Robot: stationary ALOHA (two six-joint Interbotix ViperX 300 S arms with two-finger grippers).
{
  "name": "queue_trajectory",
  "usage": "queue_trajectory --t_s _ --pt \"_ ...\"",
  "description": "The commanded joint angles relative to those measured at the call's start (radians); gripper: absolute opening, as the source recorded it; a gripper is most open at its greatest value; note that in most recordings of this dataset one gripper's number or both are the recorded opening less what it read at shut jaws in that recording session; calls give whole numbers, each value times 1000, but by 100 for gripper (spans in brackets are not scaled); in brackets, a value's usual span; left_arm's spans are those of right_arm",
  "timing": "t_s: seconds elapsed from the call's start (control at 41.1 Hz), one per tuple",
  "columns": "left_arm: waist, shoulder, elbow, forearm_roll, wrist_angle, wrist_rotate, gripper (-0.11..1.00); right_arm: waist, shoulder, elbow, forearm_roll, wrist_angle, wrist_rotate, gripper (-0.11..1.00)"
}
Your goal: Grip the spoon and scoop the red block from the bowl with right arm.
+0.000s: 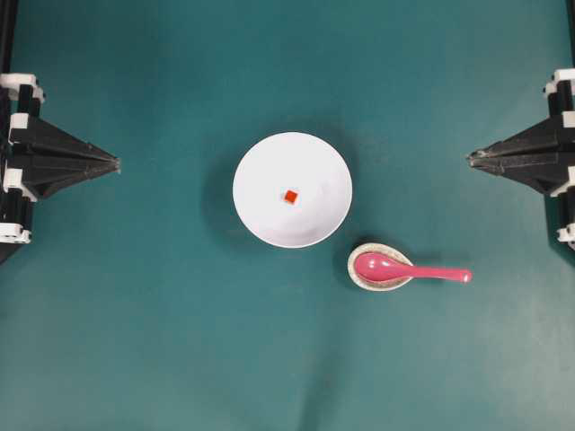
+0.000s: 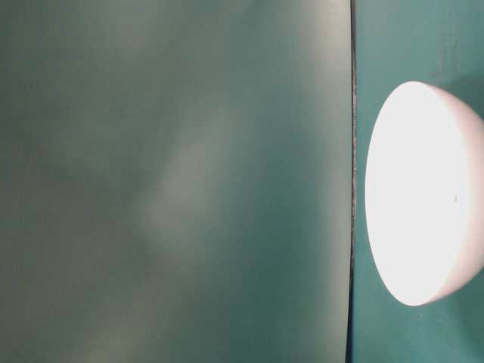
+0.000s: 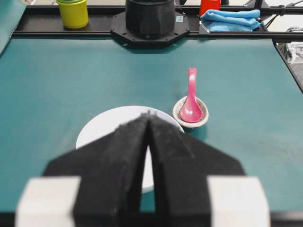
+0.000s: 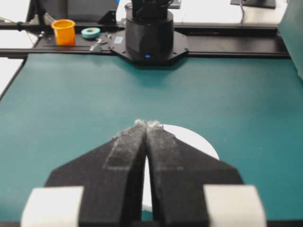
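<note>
The white bowl (image 1: 292,189) sits mid-table with the tiny red block (image 1: 290,197) at its centre. The pink spoon (image 1: 404,268) lies with its scoop in a small speckled dish (image 1: 380,268), handle pointing right. My left gripper (image 1: 117,165) is shut and empty at the left edge. My right gripper (image 1: 470,158) is shut and empty at the right edge, up and right of the spoon. The left wrist view shows the spoon (image 3: 191,101), the bowl (image 3: 102,125) and the shut gripper (image 3: 149,114). The right wrist view shows the bowl (image 4: 199,139) behind the shut gripper (image 4: 146,124); the spoon is out of that view.
The table-level view shows only the bowl's side (image 2: 423,193) and teal mat. A yellow-green cup (image 3: 73,13) and blue cloth (image 3: 232,20) lie beyond the table's far edge in the left wrist view; an orange cup (image 4: 63,31) and tape roll (image 4: 90,32) in the right wrist view.
</note>
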Motion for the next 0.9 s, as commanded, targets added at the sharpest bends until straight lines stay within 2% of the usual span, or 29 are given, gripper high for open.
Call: queue_trajectory --t_s 0.0,0.146,0.219,0.365,0.486,0.657,0.875 --pt "0 6 -26 3 -5 -3 0 17 2 -34 3 -3 3 5" --pt "0 3 -26 5 -6 -8 0 37 5 -35 8 -2 9 43" --pt "0 2 -28 3 -8 -8 0 37 6 -34 11 0 11 52" --pt "0 2 -28 3 -8 -8 0 44 20 -28 38 -5 11 48" --pt "0 2 -26 3 -8 -9 0 69 48 -9 92 -37 11 48" --pt "0 2 -28 3 -8 -9 0 158 110 52 186 -230 11 48" --pt "0 2 -28 3 -6 -9 0 302 288 115 333 -506 8 48"
